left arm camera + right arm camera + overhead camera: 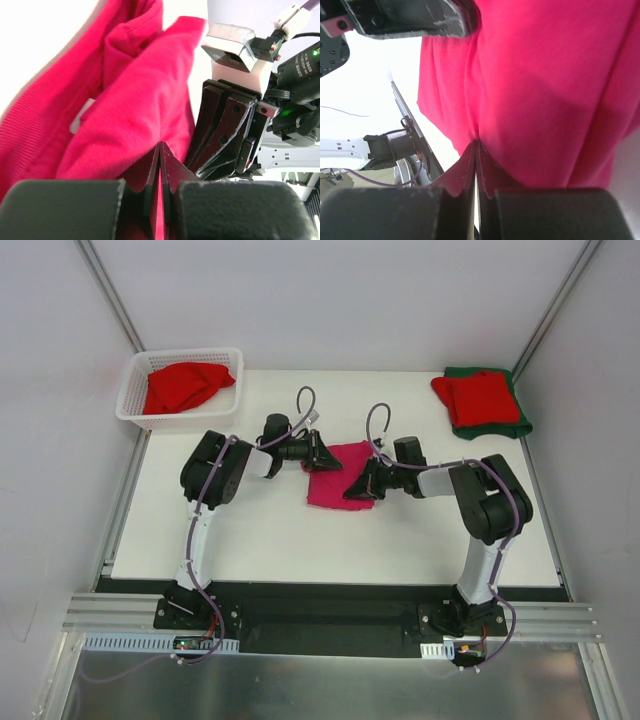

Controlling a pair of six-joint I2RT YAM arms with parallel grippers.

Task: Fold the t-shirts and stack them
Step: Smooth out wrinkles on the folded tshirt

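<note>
One pink shirt (pixel 335 485), left gripper (pixel 318 452) clamped on its upper part near the middle, right gripper (pixel 362 485) seemingly clamped just below.

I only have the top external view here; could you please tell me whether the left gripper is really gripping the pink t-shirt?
Observer: Yes. In the left wrist view the left gripper is shut, with a fold of the pink t-shirt pinched between its fingers.
Operator: Thank you. And the right one?
Observer: The right wrist view shows the right gripper shut too, its tips nipping the middle of the same shirt.
Operator: Is there anything among the folds that I cannot see?
Observer: A white label shows between two layers of the cloth, in the left wrist view.
</note>
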